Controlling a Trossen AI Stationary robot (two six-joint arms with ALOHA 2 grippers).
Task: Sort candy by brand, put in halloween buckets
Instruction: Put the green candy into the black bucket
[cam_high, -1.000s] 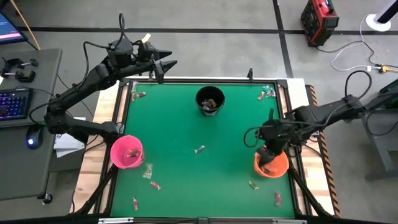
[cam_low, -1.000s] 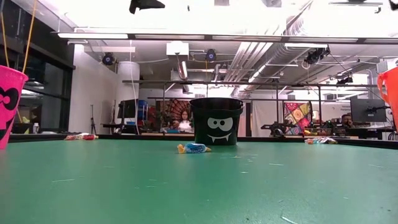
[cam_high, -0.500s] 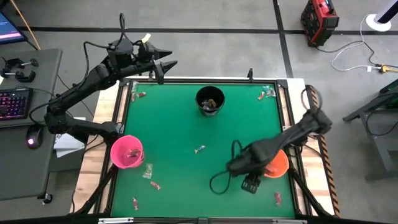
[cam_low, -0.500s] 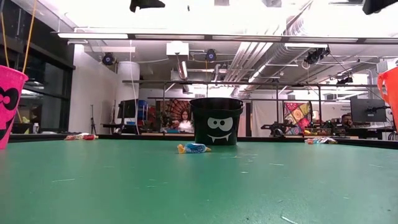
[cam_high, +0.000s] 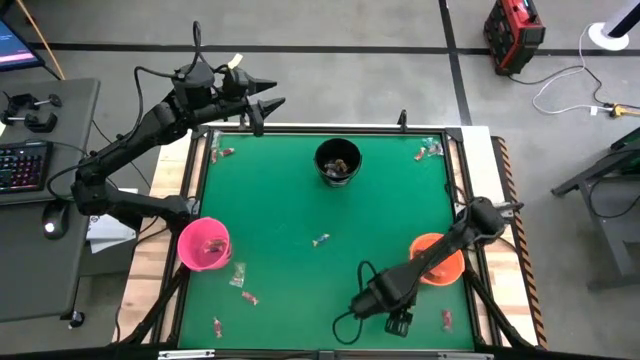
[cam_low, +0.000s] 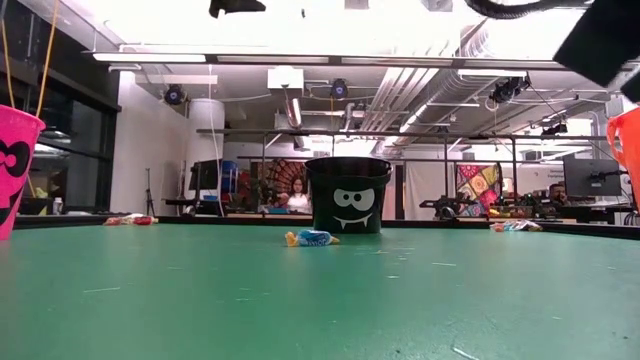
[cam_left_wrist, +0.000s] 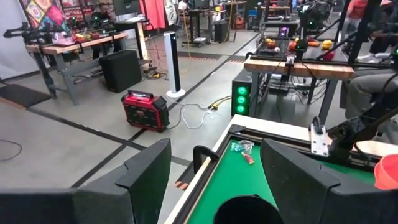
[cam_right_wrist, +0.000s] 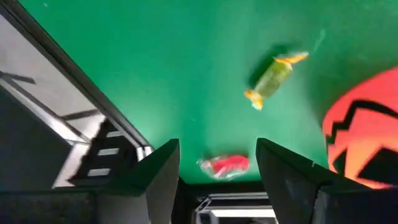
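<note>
Candy nearest your right claw: a yellow-green piece (cam_right_wrist: 273, 78) and a red piece (cam_right_wrist: 225, 165), both loose on the green tabletop (cam_high: 280, 200), ahead of the fingers
Right claw (cam_high: 397, 320): low over the tabletop's near edge, fingers spread, gripping nothing
Orange bucket (cam_high: 437, 259): just beside your right arm, at the right edge; its black face print shows in the right wrist view
Red candy by it: (cam_high: 446, 319), near the front right corner
Centre candy: one blue-and-yellow wrapped piece (cam_low: 311, 238), in front of the black bucket (cam_high: 337, 161), apart from it
Black bucket: back centre, upright, candy inside
Pink bucket (cam_high: 204, 244): left edge, upright, candy inside
Left-side candy: a few pieces on the tabletop near the pink bucket, e.g. (cam_high: 249, 298); two more at the back left corner (cam_high: 226, 153)
Back right corner: a small cluster (cam_high: 429, 150)
Left claw (cam_high: 262, 104): parked raised past the back left corner, off the tabletop, fingers apart, empty
</note>
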